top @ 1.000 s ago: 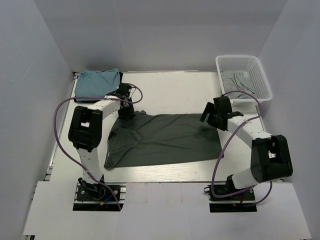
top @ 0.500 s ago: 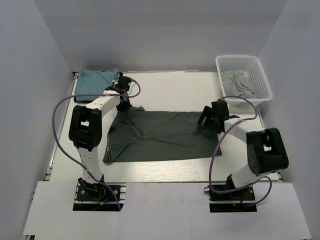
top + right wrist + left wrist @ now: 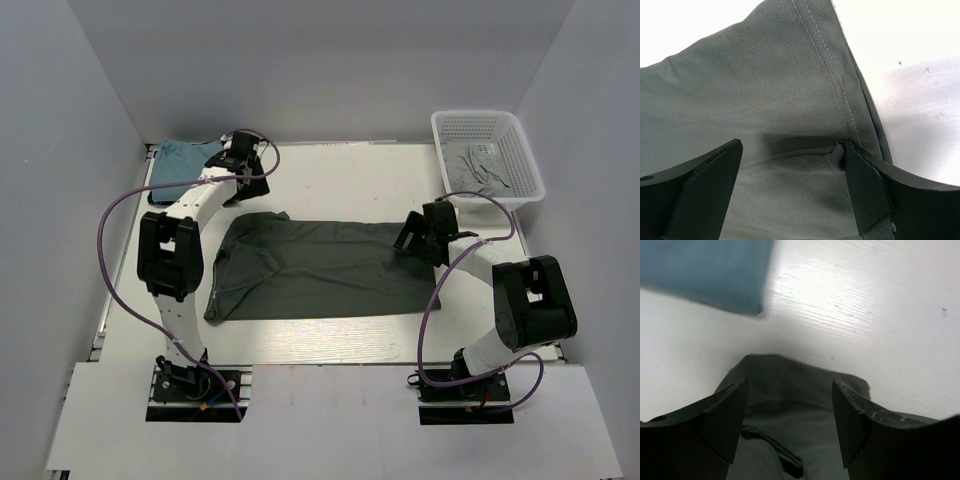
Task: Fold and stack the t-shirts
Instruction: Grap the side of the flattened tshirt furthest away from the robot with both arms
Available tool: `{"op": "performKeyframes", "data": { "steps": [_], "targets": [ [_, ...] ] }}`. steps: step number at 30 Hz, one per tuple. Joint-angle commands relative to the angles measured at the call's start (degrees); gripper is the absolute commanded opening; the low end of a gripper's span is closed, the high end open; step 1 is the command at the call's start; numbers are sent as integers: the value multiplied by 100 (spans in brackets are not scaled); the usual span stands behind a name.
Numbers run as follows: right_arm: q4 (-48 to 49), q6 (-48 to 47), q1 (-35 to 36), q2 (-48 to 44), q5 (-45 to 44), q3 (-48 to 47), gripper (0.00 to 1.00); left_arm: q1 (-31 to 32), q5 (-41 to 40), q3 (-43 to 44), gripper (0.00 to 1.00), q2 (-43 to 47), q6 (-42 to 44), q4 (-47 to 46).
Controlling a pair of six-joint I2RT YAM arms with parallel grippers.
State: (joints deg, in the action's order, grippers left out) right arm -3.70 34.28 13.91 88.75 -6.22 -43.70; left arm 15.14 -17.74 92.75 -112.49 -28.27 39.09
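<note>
A dark grey-green t-shirt [image 3: 320, 268] lies spread across the middle of the table, its left side rumpled. A folded light teal-blue t-shirt [image 3: 178, 160] rests at the back left. My left gripper [image 3: 243, 168] hangs open above the table beyond the dark shirt's back left corner [image 3: 790, 440], with the teal shirt [image 3: 705, 270] further off. Nothing is between its fingers. My right gripper [image 3: 415, 235] is open low over the dark shirt's right edge [image 3: 765, 90]; its right finger [image 3: 865, 185] touches a small raised fold by the hem.
A white mesh basket [image 3: 487, 113] stands at the back right and holds pale grey t-shirts [image 3: 478, 165]. White walls close in the table on three sides. Purple cables loop off both arms.
My left gripper shut on the dark shirt's back left corner, then opened, let it go and rose toward the back. The right gripper dropped to the shirt's right edge, still open.
</note>
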Motion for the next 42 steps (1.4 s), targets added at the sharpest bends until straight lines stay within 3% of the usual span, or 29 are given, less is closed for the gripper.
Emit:
{"op": "performKeyframes", "data": {
  "steps": [1,7,13,17,19,20,22,23,25,33,34,36,38,42],
  "targets": [
    [-333,-1,24,169,67,257,86,77,820,270,76,-281,725,-269],
    [-306,-1,6,195,94,266,86,208,1631,560,67,-880,1262,-604],
    [-280,-27,6,230,147,257,86,481,1344,665,66,-1258,1439,-780],
    [-280,-27,-11,266,191,248,86,543,1027,1016,57,-1670,1491,-500],
    [-271,-27,6,283,226,239,86,605,764,1139,45,-1811,1491,-307],
    [-262,-44,6,283,209,239,86,605,711,1201,31,-1873,1491,-253],
    [-263,-53,-11,283,226,239,86,605,710,1281,20,-1935,1579,-166],
    [-254,-53,-3,274,235,239,86,605,710,1281,7,-1935,1579,-165],
    [-271,-53,-20,248,235,231,86,605,762,1281,0,-1821,1579,-165],
    [-236,-71,6,283,279,222,86,605,886,858,2,-1127,1579,-666],
    [-245,-80,6,292,270,231,86,605,816,946,16,-1126,1492,-544],
    [-262,-88,24,266,279,239,86,605,334,1069,58,-1126,1317,-280],
    [-236,-97,6,239,279,239,86,535,105,1070,64,-1126,1176,-96],
    [-253,-123,-3,239,288,222,86,402,-309,676,64,-898,894,-24]
  ]
}}
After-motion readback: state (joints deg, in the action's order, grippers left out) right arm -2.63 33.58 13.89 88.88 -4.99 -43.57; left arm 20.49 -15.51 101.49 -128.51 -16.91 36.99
